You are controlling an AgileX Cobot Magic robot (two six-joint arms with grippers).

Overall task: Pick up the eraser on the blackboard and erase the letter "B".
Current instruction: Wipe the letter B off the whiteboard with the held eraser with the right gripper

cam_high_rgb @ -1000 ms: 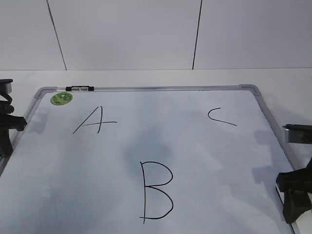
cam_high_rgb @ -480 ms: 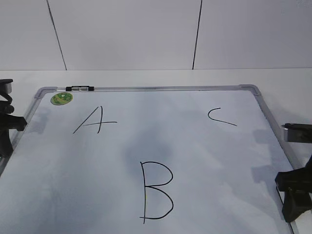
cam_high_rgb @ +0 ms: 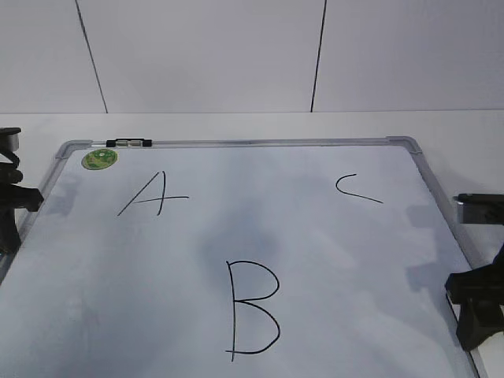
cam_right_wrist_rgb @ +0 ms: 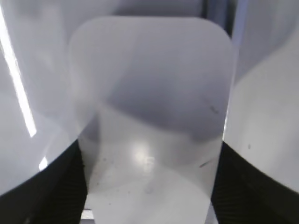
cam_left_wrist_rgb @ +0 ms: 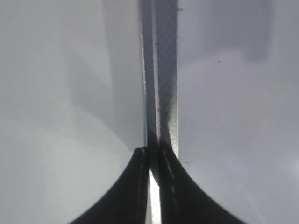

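The blackboard is a white board with a grey frame, lying flat. The large black letter "B" is drawn at its lower middle. The white eraser fills the right wrist view, and my right gripper is shut on its two long sides. In the exterior view the eraser shows above the board's right frame, with the right gripper at the right edge. My left gripper is shut and empty over the board's left frame. It sits at the left edge of the exterior view.
A slanted "A" is drawn at the upper left and a small "C" at the upper right. A round green sticker and a small black-and-white marker sit at the board's top left. A white wall stands behind the table.
The right gripper and the eraser in it have shifted slightly up and left at the board's right edge. The left arm and the letters have not changed.
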